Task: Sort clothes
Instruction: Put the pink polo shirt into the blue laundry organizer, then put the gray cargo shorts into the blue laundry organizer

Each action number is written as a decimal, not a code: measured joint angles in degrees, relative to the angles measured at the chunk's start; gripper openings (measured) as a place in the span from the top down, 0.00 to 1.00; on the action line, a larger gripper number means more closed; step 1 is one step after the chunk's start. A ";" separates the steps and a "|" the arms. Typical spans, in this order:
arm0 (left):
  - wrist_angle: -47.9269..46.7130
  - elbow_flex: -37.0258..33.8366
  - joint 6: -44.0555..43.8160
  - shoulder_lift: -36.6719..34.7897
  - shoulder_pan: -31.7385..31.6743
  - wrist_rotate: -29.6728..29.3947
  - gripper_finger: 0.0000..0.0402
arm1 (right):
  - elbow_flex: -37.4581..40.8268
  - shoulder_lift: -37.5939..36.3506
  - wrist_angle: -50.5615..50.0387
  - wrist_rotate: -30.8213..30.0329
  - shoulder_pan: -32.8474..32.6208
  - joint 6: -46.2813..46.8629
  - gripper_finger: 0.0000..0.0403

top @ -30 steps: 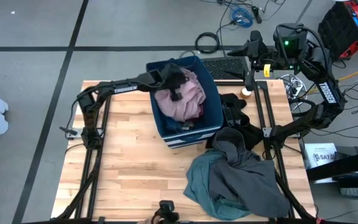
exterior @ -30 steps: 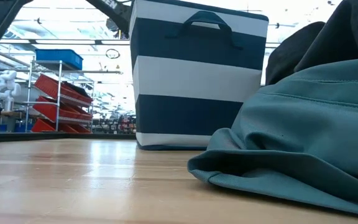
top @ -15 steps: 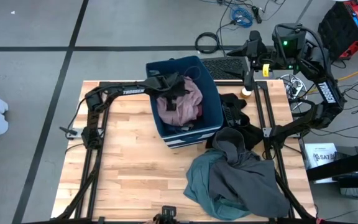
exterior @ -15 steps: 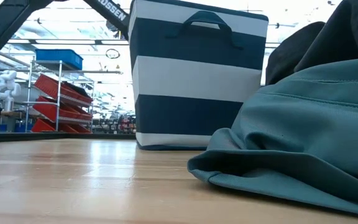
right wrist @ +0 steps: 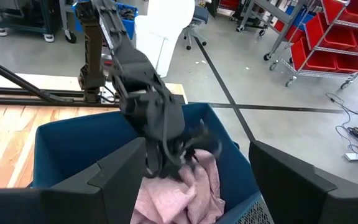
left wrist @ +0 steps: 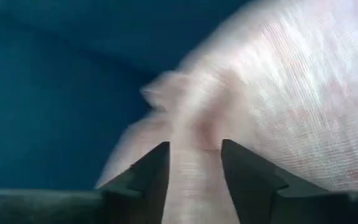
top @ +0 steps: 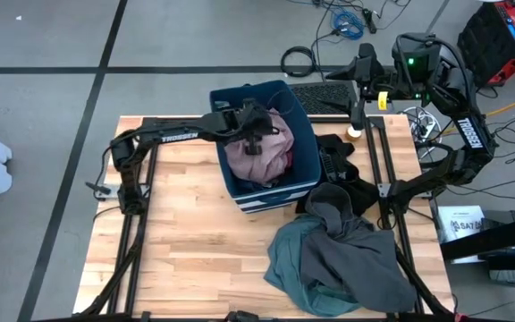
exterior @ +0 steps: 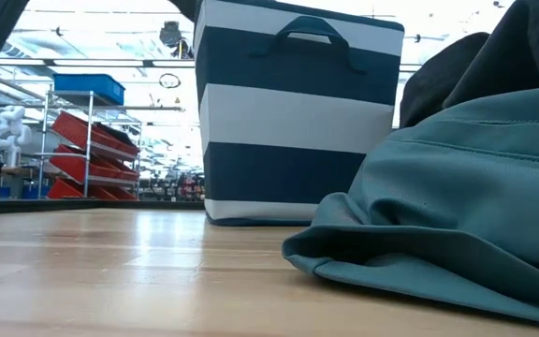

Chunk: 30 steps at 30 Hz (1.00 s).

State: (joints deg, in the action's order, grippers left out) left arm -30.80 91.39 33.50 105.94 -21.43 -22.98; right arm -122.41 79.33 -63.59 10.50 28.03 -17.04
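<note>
One pile, grey-green garment (top: 304, 259) under dark grey garment (top: 351, 246), waits at five o'clock. Dusty-pink garment (top: 259, 152) sits in the navy-blue bin (top: 307, 134) at twelve o'clock. Left gripper (top: 254, 125) straddles it, fingers parted.

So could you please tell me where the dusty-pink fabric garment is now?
The dusty-pink garment lies inside the navy-blue bin at the table's far middle in the high view, under the left gripper.

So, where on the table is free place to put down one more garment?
The bare wood of the table left of the navy bin and of the grey-green garment is open. The right side is crowded: the dark grey garment and black clothes fill it. The bin holds the pink garment.
</note>
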 joint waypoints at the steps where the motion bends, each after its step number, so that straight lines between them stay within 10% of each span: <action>1: 0.23 1.17 0.07 -0.57 0.39 -2.27 0.59 | 0.00 0.00 0.05 0.00 0.00 0.02 0.32; 10: 0.47 6.30 -3.08 -12.42 1.34 2.15 0.53 | 0.00 0.00 -0.71 -0.05 0.04 1.01 0.32; 19: -3.70 5.30 -16.20 -29.41 2.53 22.43 0.53 | -0.01 0.00 -8.28 -1.72 0.10 4.71 0.32; 30: 11.85 -21.17 -21.50 -46.16 16.36 16.79 0.53 | 18.92 -9.95 -11.32 -9.20 -0.08 17.20 0.32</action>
State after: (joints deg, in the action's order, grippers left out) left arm -18.95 70.22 12.01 59.78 -5.06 -6.19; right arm -103.49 69.38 -74.91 1.30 27.95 0.16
